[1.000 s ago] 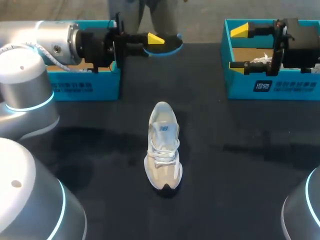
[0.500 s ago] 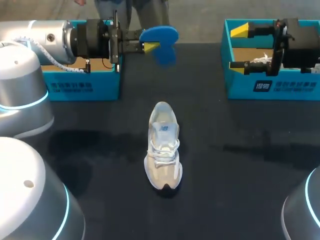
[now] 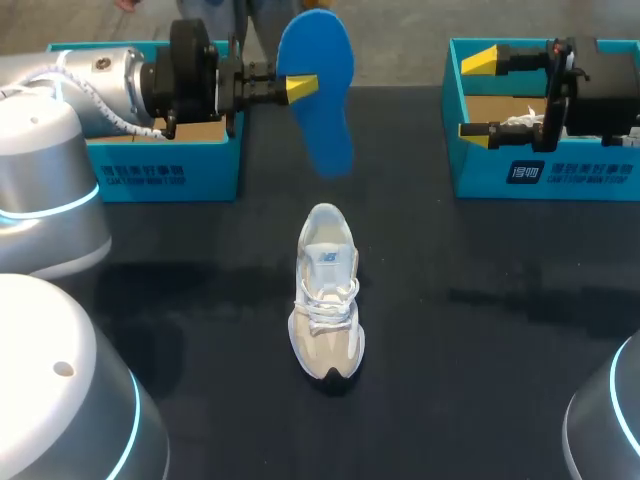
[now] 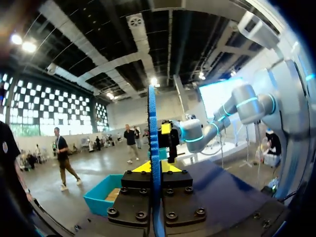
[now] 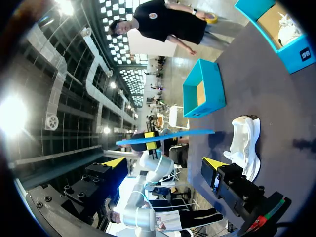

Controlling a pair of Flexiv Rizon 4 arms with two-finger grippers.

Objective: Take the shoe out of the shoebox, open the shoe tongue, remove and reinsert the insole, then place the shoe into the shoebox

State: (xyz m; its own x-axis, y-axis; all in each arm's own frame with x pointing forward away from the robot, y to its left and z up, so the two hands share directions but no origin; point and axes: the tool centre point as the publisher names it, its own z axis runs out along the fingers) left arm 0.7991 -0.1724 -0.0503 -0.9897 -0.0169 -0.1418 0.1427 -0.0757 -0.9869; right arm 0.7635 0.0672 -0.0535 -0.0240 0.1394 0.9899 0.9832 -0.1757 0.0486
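Left gripper (image 3: 300,86) clamped the blue insole (image 3: 322,100), aloft beyond the shoe (image 3: 326,290). Right gripper (image 3: 478,97), fingers spread wide and empty, hung to the shoe's far right.

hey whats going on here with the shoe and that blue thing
The left gripper is shut on the blue insole, holding it in the air beside the left shoebox. The shoe sits on the table in the middle, outside both boxes. The right gripper hangs open over the right shoebox, holding nothing.
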